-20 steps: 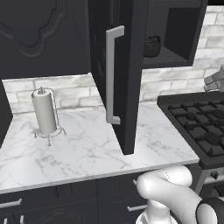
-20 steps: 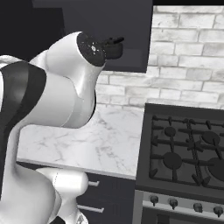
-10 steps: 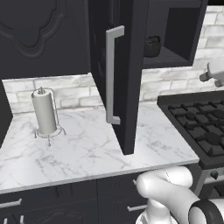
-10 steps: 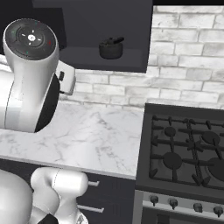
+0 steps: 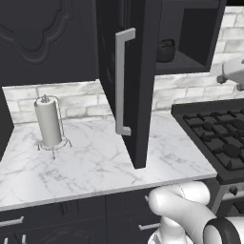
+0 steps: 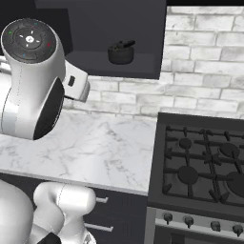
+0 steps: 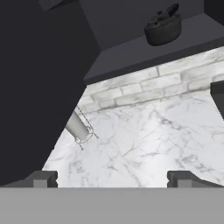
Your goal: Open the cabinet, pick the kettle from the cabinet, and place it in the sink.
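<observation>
The cabinet door (image 5: 140, 71) stands swung open, its long silver handle (image 5: 123, 81) facing me. On the shelf inside sits the small black kettle (image 5: 165, 50) (image 6: 120, 52), upright and alone. In the hand view the kettle (image 7: 162, 27) lies at the upper right, well ahead of my gripper (image 7: 112, 179). The gripper is open, its fingertips (image 7: 41, 178) far apart with nothing between them. My white hand (image 5: 233, 71) shows at the right edge of the left base view, right of and a little below the kettle. The sink is out of view.
A paper towel roll (image 5: 49, 123) stands on the white marble counter (image 5: 95, 162) left of the open door. A black gas stove (image 6: 200, 162) adjoins the counter on the right. My arm's big joint (image 6: 28, 81) blocks the left of the right base view.
My arm has swung left in the right base view and uncovered the kettle. The hand at the right edge of the left base view has risen. The door has not moved.
</observation>
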Tool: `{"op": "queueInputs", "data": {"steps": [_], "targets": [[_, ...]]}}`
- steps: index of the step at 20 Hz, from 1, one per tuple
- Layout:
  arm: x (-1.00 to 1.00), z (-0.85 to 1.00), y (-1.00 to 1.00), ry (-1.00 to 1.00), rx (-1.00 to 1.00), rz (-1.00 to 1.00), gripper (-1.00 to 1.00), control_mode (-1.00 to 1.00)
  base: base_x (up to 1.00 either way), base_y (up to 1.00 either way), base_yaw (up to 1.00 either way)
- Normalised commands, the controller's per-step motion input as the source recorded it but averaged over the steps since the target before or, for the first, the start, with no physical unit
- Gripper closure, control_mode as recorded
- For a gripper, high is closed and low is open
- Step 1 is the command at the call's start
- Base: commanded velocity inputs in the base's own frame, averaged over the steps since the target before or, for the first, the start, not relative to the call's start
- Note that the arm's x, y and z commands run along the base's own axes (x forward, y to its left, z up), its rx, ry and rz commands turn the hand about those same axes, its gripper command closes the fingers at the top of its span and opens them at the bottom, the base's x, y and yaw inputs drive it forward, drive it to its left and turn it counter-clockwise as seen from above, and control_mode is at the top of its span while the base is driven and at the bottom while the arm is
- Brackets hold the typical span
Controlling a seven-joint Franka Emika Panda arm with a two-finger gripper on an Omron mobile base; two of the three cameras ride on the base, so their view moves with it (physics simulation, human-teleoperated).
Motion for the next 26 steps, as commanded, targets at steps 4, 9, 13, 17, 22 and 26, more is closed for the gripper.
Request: {"op": "queueInputs", "data": {"steps": [4, 9, 13, 17, 22, 26], "targets": [[0.22, 0.0, -0.09, 0.0, 0.0, -0.01, -1.0, -1.0, 0.0, 0.0, 0.0], [0.27, -0.01, 0.0, -0.02, 0.0, -0.01, -1.0, -1.0, 0.0, 0.0, 0.0], [0.31, 0.0, -0.02, -0.01, 0.0, -0.01, -1.0, -1.0, 0.0, 0.0, 0.0], [0.3, 0.0, -0.06, 0.0, 0.0, -0.01, -1.0, -1.0, 0.0, 0.0, 0.0], [0.3, 0.0, -0.01, 0.0, 0.0, -0.03, -1.0, -1.0, 0.0, 0.0, 0.0], [0.31, 0.0, 0.0, 0.0, 0.0, -0.06, -1.0, -1.0, 0.0, 0.0, 0.0]]}}
